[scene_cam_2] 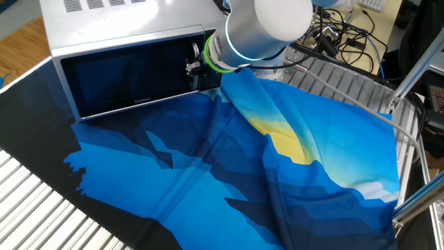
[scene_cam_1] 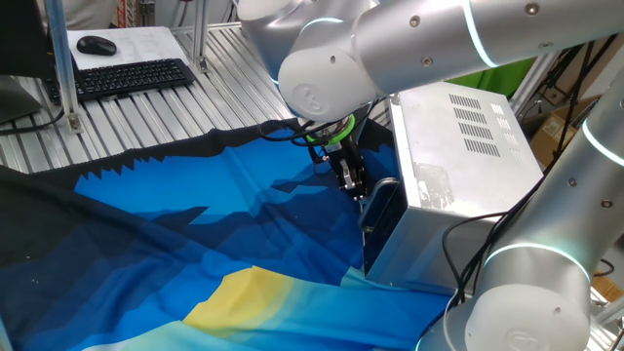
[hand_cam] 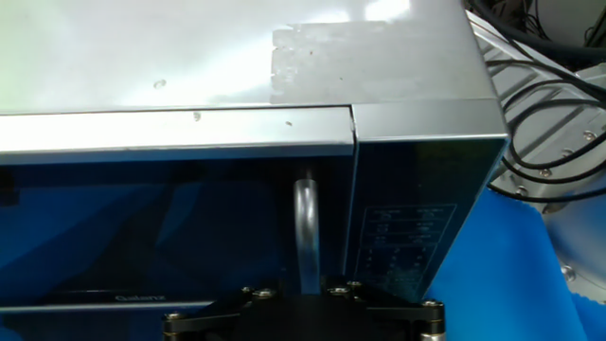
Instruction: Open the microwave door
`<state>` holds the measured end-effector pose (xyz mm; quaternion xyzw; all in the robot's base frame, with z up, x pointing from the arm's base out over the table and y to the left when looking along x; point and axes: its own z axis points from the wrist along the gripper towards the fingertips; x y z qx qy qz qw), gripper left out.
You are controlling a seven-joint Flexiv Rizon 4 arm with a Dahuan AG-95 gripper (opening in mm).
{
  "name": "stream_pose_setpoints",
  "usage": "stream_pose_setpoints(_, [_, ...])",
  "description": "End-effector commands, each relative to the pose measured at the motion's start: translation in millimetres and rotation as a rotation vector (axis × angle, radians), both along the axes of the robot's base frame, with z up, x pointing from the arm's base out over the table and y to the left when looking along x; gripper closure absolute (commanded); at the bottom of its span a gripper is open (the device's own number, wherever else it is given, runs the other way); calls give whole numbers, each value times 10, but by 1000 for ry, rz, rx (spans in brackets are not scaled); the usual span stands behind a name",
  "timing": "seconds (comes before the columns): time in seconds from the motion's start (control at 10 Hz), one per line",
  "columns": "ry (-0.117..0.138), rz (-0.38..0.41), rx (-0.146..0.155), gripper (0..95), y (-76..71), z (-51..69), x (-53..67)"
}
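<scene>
The microwave (scene_cam_2: 104, 28) is a silver box at the table's back; in one fixed view its vented casing (scene_cam_1: 468, 146) shows. The microwave door (scene_cam_2: 128, 78) is dark glass in a grey frame and looks flush with the body. Its curved silver handle (hand_cam: 305, 232) stands upright near the control panel. My gripper (scene_cam_2: 193, 67) is right at the handle, which also shows in one fixed view (scene_cam_1: 353, 185). In the hand view the handle runs down into the black gripper body (hand_cam: 305, 301). The fingertips are hidden, so I cannot tell if they close on the handle.
A blue, black and yellow cloth (scene_cam_2: 229, 167) covers the table in front of the microwave. A keyboard (scene_cam_1: 132, 76) and mouse (scene_cam_1: 96, 45) lie at the far side. Cables (hand_cam: 544, 133) hang beside the microwave. A metal frame post (scene_cam_2: 416, 66) stands at the right.
</scene>
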<state>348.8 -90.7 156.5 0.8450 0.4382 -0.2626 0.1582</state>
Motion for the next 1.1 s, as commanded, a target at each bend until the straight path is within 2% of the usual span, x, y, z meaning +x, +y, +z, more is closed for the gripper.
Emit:
stream_pose_setpoints(0.1, [1, -3, 14, 760, 1, 1, 6])
stream_pose_setpoints(0.3, [10, 4, 27, 760, 1, 1, 6])
stream_pose_setpoints(0.4, [10, -1, 49, 760, 1, 1, 6])
stream_pose_setpoints(0.7, [13, -42, 53, 760, 1, 1, 6])
stream_pose_setpoints(1.1, [6, -38, 52, 760, -7, 0, -3])
